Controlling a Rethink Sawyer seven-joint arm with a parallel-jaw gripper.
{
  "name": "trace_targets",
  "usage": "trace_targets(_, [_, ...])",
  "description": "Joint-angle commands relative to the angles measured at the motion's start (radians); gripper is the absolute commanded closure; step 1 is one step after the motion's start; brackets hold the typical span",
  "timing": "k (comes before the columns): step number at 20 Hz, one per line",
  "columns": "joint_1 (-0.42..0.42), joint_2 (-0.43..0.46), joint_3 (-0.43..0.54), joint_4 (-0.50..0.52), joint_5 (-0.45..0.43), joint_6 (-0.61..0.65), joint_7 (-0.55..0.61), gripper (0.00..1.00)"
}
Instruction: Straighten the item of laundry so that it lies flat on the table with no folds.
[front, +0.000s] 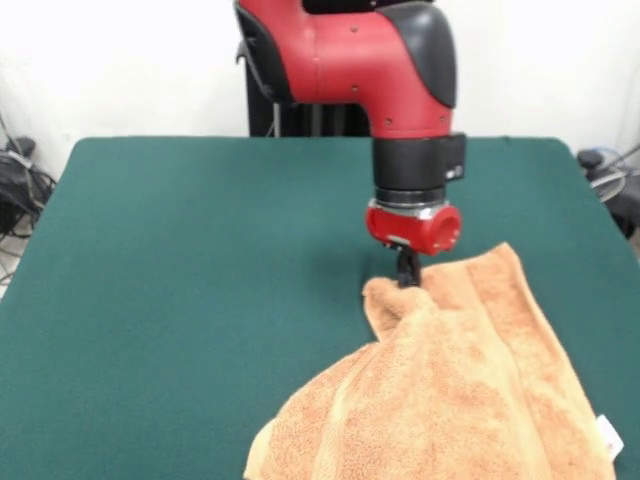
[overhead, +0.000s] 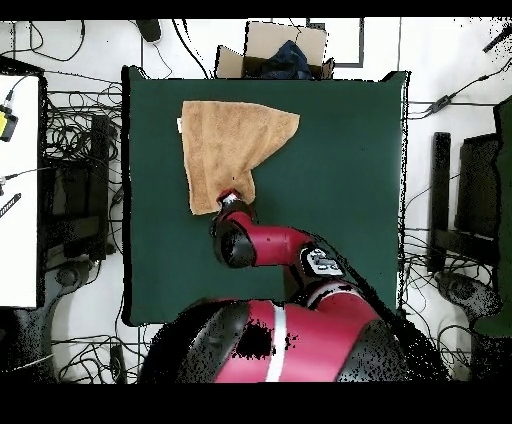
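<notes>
The item of laundry (front: 460, 380) is an orange-tan terry towel lying on the green table (front: 200, 260), toward the front view's lower right. A white tag (front: 608, 435) shows at its right edge. One corner is pulled inward and bunched into a raised fold, so the towel narrows toward that point. My gripper (front: 407, 278) hangs at a tilt on that bunched corner, its dark fingers shut on the cloth. In the overhead view the towel (overhead: 230, 145) sits in the table's (overhead: 340, 180) upper left, with the gripper (overhead: 233, 197) at its lower tip.
A cardboard box (overhead: 275, 55) stands just past the table's top edge in the overhead view. Cables and dark equipment (overhead: 75, 190) lie on the floor at both sides. The towel reaches the bottom edge of the front view.
</notes>
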Motion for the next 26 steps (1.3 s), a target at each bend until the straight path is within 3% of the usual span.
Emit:
trace_targets(1, [-0.097,0.159,-0.040,0.110,-0.065,0.207,-0.015,1.00])
trace_targets(7, [-0.120,0.148,-0.015,0.135,-0.073,0.229,-0.010,1.00])
trace_targets(10, [-0.052,0.140,-0.053,0.169,-0.024,0.161,0.058,1.00])
trace_targets(18, [-0.001,0.116,-0.040,0.284,0.054,0.062,0.155,1.00])
trace_targets(26, [-0.021,0.113,-0.019,0.379,0.087,-0.033,0.180,1.00])
